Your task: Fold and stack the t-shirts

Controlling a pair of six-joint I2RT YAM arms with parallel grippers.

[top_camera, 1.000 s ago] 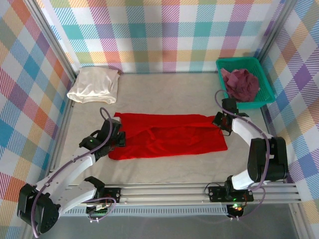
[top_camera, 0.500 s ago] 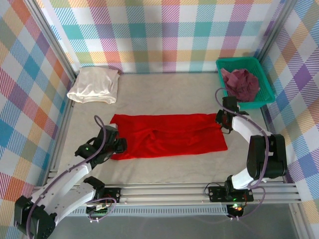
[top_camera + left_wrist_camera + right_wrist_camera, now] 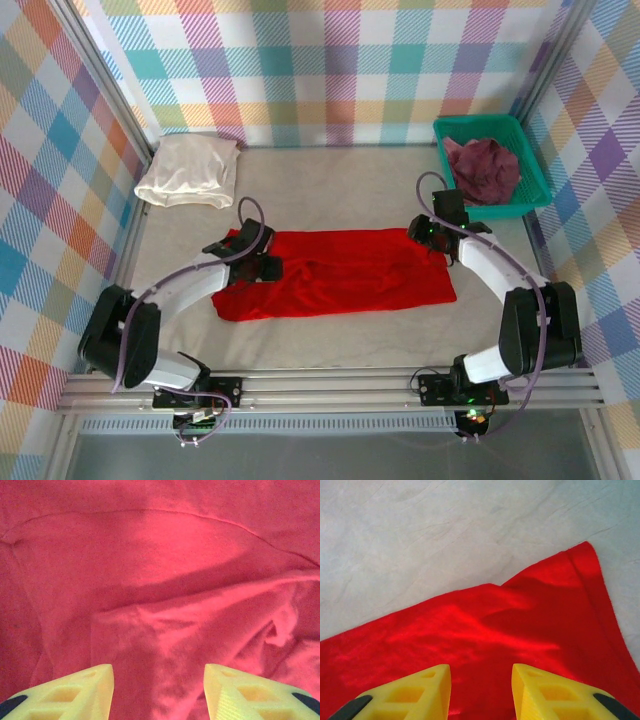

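Note:
The bright red t-shirt lies flat as a wide band across the middle of the table. My left gripper hovers over its left part, open; in the left wrist view the yellow fingers stand apart above wrinkled red cloth, and the left gripper holds nothing. My right gripper is over the shirt's far right corner; the right wrist view shows the right gripper open above the red cloth near its edge. The cream-white t-shirt lies folded at the far left. The maroon t-shirt sits bunched in the basket.
The green mesh basket stands at the far right corner. Checked walls close in the table on three sides, and a metal rail runs along the near edge. Bare grey table cover lies beyond the red shirt's far edge.
Both grippers opened and let go of the red shirt. The left arm swung from the shirt's left edge inward over the cloth. The right gripper shifted a little left.

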